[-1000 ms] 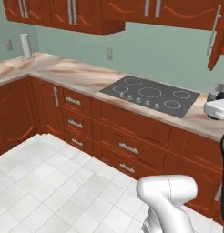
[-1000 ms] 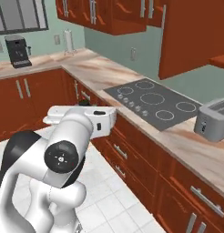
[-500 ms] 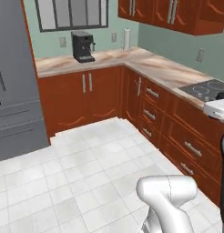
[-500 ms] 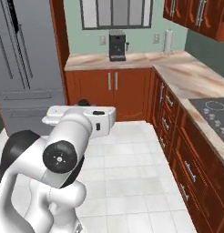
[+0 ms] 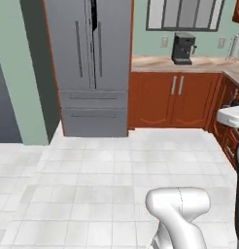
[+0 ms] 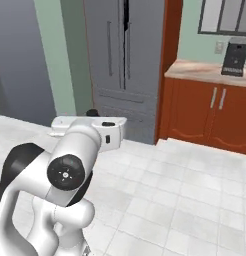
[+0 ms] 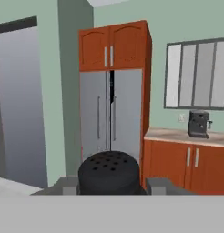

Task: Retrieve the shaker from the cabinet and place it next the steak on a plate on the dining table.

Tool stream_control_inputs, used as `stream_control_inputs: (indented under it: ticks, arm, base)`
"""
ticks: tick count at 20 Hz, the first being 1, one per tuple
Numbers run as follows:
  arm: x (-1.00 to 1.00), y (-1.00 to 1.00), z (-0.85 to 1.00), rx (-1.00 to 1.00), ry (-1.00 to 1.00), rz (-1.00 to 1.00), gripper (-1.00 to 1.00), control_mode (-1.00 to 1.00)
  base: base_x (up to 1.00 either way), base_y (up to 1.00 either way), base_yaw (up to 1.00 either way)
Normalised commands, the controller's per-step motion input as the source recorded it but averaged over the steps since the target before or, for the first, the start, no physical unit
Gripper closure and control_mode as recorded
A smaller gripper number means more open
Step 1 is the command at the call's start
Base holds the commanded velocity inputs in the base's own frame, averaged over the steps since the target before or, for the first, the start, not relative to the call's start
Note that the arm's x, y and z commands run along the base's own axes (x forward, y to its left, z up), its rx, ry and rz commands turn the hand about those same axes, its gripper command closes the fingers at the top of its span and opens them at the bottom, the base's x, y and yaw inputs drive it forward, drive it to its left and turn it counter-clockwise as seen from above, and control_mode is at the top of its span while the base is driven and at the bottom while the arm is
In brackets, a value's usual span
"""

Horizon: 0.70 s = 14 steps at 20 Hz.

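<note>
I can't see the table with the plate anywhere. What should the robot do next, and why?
Probably keep turning the base until the dining table comes into sight. The gripper sits closed around the shaker, so it is already fetched. Ahead stand just the grey fridge, a coffee machine on the counter and bare floor, no place to set it down.

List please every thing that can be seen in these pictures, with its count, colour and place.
shaker: one, nearly black, holed top, between the gripper's fingertips in the hand view
refrigerator: one, grey, two doors, against the far wall
coffee machine: one, black, on the marbled counter
low cabinets: red-brown, under that counter
upper cabinets: two doors, red-brown, above the refrigerator
window: one, grey frame, above the coffee machine
floor: white tiles
gripper: one, dark fingers, shut on the shaker
arm: one, white with dark joints
</note>
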Motion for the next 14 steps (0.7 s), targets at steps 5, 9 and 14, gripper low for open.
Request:
stream_control_inputs:
  ticks: [5,9,14]
  arm:
    - [0.00,0.00,0.00,0.00,0.00,0.00,1.00,1.00]
    - [0.00,0.00,0.00,0.00,0.00,0.00,1.00,1.00]
    - [0.00,0.00,0.00,0.00,0.00,0.00,1.00,1.00]
  base:
    - [-0.45,0.28,0.73]
    - [-0.36,0.30,0.69]
    - [-0.27,0.32,0.66]
